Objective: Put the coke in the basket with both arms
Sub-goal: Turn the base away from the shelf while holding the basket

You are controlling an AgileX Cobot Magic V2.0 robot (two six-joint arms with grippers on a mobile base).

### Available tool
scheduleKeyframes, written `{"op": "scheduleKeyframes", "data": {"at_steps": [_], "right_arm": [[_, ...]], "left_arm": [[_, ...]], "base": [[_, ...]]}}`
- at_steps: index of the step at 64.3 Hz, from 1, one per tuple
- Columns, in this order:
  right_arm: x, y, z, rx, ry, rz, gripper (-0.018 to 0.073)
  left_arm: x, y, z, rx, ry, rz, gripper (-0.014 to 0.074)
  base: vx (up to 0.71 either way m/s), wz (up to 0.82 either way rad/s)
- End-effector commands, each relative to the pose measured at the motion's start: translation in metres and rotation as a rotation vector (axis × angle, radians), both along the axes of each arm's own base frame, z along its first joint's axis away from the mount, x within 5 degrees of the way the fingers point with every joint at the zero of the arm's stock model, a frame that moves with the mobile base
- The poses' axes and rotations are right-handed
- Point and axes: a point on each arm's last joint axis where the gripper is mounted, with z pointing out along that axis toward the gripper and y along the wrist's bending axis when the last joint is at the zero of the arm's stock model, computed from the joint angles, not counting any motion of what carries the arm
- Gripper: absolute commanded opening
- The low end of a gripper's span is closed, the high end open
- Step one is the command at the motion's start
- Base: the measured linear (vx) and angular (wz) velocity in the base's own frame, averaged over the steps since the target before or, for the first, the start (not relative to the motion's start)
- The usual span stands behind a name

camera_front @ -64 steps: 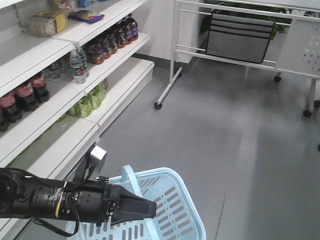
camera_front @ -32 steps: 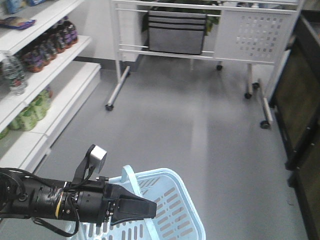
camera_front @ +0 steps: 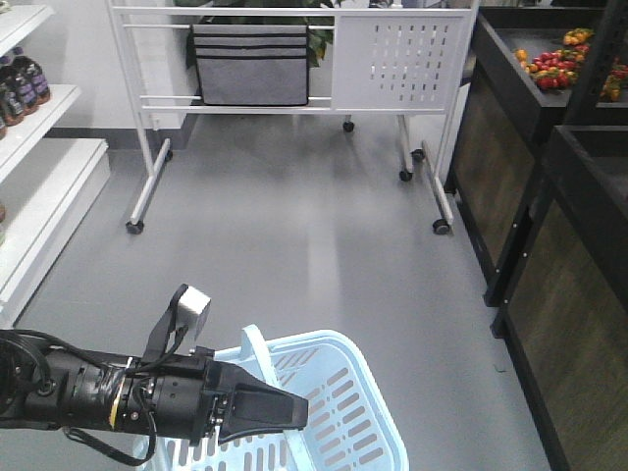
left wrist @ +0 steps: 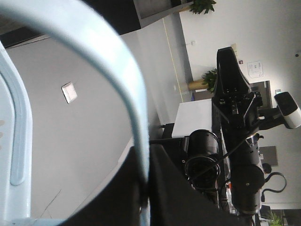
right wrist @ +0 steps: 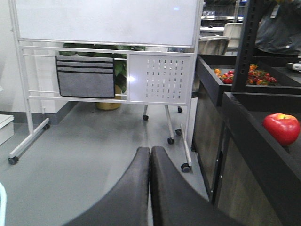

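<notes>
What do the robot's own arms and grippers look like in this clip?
The left arm is black, built of round segments, with a yellow band, loose black cables and a small silver box on a bracket on top. The left gripper is black and wedge-shaped. The right gripper shows two dark, matte fingers that taper to rounded tips.

**Right wrist: jaws together, aisle ahead**

My right gripper (right wrist: pixel 150 155) has both jaws pressed flat together, nothing between them. Ahead stands a wheeled whiteboard stand (right wrist: pixel 106 21) with a grey pouch (right wrist: pixel 85 76) hanging on it. A red apple (right wrist: pixel 281 128) sits on the dark shelf (right wrist: pixel 249 136) at right.
</notes>
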Motion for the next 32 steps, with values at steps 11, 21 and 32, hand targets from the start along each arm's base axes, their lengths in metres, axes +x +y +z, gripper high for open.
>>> {"op": "scheduleKeyframes", "data": {"at_steps": [11, 21, 32], "right_arm": [[-0.0006, -0.0001, 0.0045, -0.012, -0.076, -0.003, -0.0010], [-0.0006, -0.0001, 0.0045, -0.012, -0.076, -0.003, -0.0010], [-0.0006, -0.0001, 0.0045, -0.012, -0.076, -0.003, -0.0010]], "left_arm": [[-0.0077, -0.0039, 0.0326, -0.229, -0.038, -0.077, -0.0006], [-0.0077, -0.0039, 0.0326, -0.229, -0.038, -0.077, -0.0006], [-0.0077, -0.0039, 0.0326, -0.229, -0.038, -0.077, -0.0006]], "base": [[0.09, -0.17], [0.12, -0.12], [0.16, -0.06]]}}
